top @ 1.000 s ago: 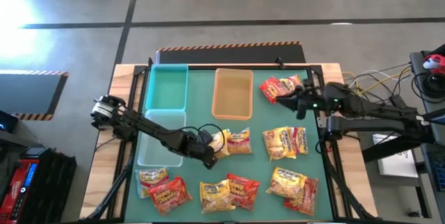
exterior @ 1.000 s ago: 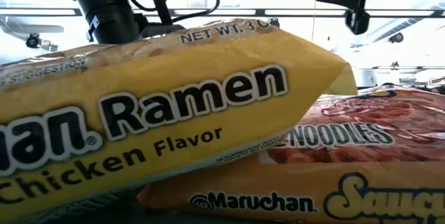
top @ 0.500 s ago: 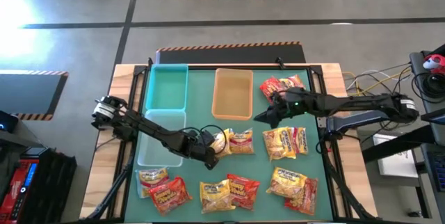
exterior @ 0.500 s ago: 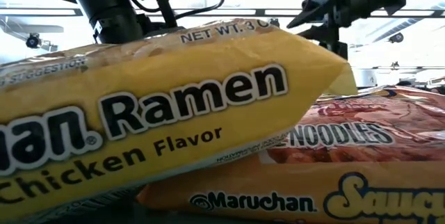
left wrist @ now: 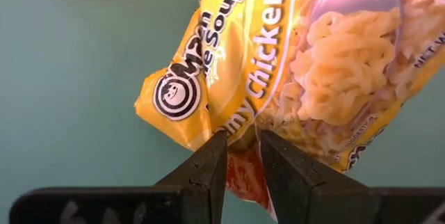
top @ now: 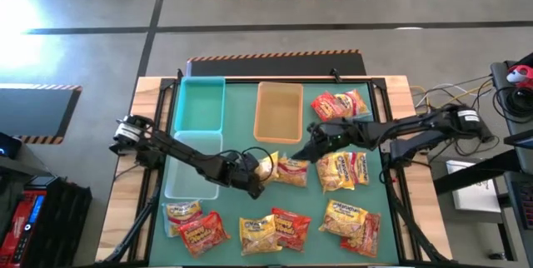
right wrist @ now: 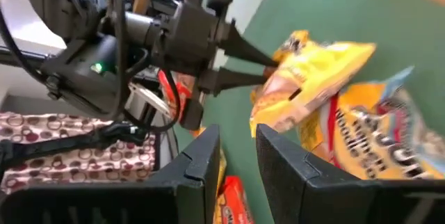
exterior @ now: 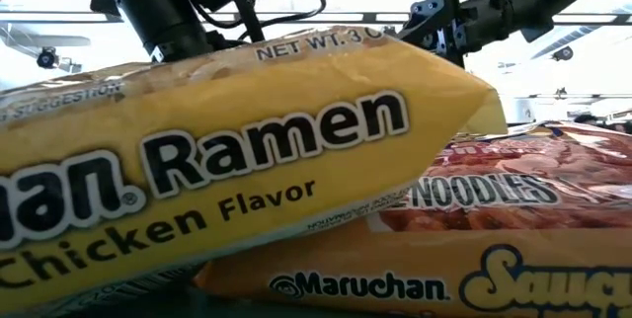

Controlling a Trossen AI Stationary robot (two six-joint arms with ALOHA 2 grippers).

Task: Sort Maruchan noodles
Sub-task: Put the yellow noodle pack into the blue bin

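Note:
Several Maruchan packets lie in pairs on the green mat. My left gripper [top: 256,175] is near the mat's middle, shut on a yellow chicken packet [left wrist: 278,64], which also shows in the right wrist view [right wrist: 313,78]. That packet lies partly on an orange-and-red packet [top: 291,171]. My right gripper [top: 301,153] hovers open just far-right of these two, its fingers [right wrist: 201,161] pointing at the yellow packet and touching nothing. In the low view a yellow packet [exterior: 247,160] leaning on an orange one [exterior: 444,249] hides most of the table. My left gripper pinches the yellow packet by its crimped end edge [left wrist: 233,130] between the two fingertips [left wrist: 212,158]. The fingers come steeply down from the table's left. The held end is raised off the mat, while the other end rests on the orange-and-red packet [right wrist: 375,140].
A teal tray [top: 200,103], a clear tray [top: 190,168] and a tan tray [top: 279,111] sit on the mat's far and left parts. More packets lie far right [top: 337,103], middle right [top: 341,170], near right [top: 354,222], near middle [top: 275,228] and near left [top: 193,226].
My right arm has swung from the table's far right edge toward the middle and nearer, coming down beside the yellow packet held by my left gripper. The left gripper has kept its hold and barely moved.

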